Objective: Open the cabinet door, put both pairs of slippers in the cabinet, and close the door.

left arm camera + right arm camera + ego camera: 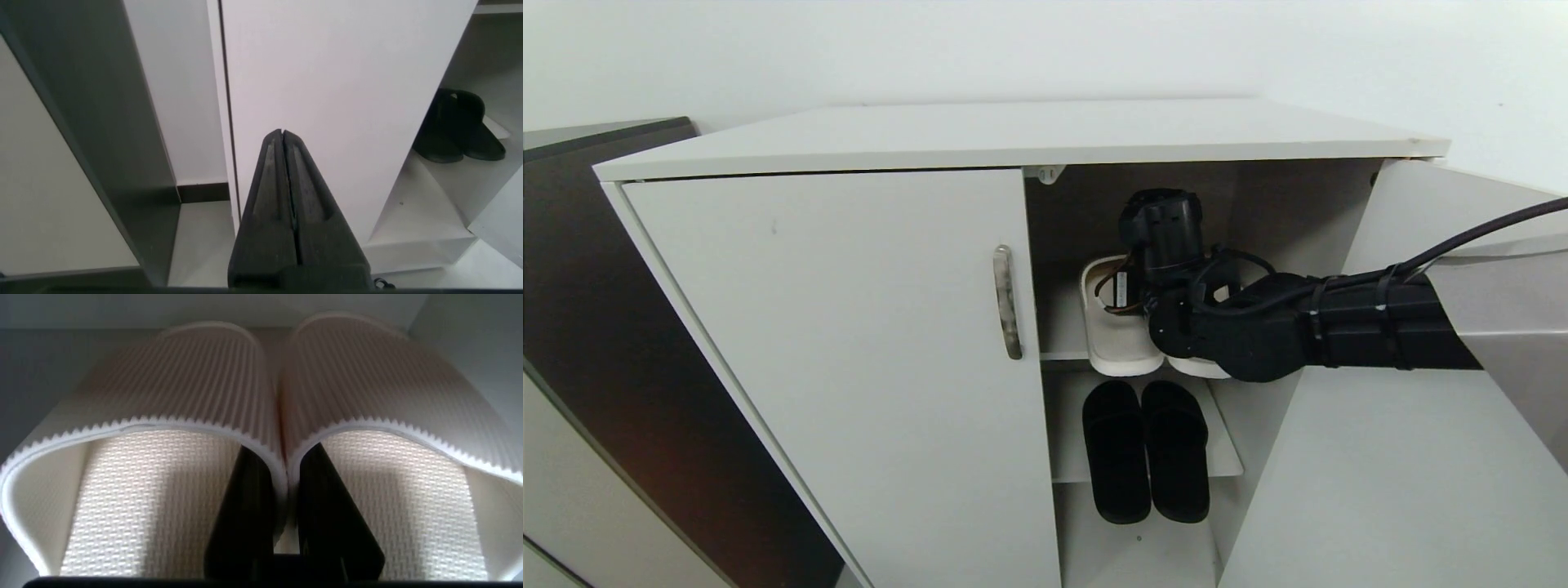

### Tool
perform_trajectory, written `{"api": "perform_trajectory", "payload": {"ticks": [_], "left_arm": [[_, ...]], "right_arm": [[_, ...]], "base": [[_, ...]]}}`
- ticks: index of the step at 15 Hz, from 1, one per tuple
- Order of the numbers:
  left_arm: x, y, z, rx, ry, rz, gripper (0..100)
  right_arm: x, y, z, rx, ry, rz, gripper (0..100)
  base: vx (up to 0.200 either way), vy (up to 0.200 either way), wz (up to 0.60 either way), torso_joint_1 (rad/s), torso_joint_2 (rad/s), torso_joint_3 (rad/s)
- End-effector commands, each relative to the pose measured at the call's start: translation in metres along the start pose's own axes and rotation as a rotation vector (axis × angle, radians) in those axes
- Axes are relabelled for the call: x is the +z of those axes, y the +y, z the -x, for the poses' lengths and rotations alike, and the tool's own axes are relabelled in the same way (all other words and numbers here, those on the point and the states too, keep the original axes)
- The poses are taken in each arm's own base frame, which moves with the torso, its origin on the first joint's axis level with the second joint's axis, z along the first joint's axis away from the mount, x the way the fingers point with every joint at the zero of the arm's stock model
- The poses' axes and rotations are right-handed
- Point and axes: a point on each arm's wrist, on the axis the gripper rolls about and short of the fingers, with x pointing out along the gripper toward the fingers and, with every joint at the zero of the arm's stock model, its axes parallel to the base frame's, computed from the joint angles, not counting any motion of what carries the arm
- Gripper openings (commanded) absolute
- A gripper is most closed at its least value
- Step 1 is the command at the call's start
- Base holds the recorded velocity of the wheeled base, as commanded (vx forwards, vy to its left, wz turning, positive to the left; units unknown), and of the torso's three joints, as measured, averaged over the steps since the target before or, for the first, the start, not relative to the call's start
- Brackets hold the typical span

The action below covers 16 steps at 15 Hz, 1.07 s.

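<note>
Your right pincer [280,469] is narrow, clamped on the white slippers [270,416]. One finger sits inside each slipper, and the two inner strap walls are pinched between them. In the head view the pair [1115,339] lies on the upper shelf [1062,327] of the cabinet [1013,135]. Its long axis runs 12 to 6, and the heels sit at the shelf's front edge, seeming to overhang it a little.

The toes lie at 12 from the pincer, deeper in. I judge the coming move turns on that line: let go, then back out of the opening without dragging the pair toward 6.

The black slippers [1145,449] lie side by side on the lower shelf [1229,457], at 6 from the white pair, on the same axis. The right door [1380,457] stands open at 4 from the opening, and your right arm [1339,331] is the nearer one to it. Your left pincer [282,143] is pressed shut on nothing, facing the closed left door [343,98].

In the head view the arm covers most of the second white slipper. You cannot tell how far back the toes reach.
</note>
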Motion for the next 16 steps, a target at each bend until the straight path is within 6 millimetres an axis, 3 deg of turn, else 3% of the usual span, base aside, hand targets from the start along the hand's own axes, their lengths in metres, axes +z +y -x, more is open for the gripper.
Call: {"api": "perform_trajectory", "payload": {"ticks": [1, 9, 10, 13, 16], "left_arm": [[0.0, 0.0, 0.0, 0.0, 0.0, 0.0, 0], [0.0, 0.0, 0.0, 0.0, 0.0, 0.0, 0], [0.0, 0.0, 0.0, 0.0, 0.0, 0.0, 0], [0.0, 0.0, 0.0, 0.0, 0.0, 0.0, 0], [0.0, 0.0, 0.0, 0.0, 0.0, 0.0, 0]], "right_arm": [[-0.001, 0.0, -0.002, -0.003, 0.003, 0.003, 0], [-0.007, 0.002, -0.004, -0.006, 0.021, 0.018, 0], [-0.008, 0.002, -0.004, -0.006, 0.024, 0.02, 100], [-0.01, 0.001, -0.001, -0.003, 0.033, 0.026, 100], [-0.006, -0.005, 0.027, 0.019, 0.041, 0.042, 100]], "base": [[0.0, 0.0, 0.0, 0.0, 0.0, 0.0], [0.0, 0.0, 0.0, 0.0, 0.0, 0.0], [0.0, 0.0, 0.0, 0.0, 0.0, 0.0], [0.0, 0.0, 0.0, 0.0, 0.0, 0.0], [0.0, 0.0, 0.0, 0.0, 0.0, 0.0]]}}
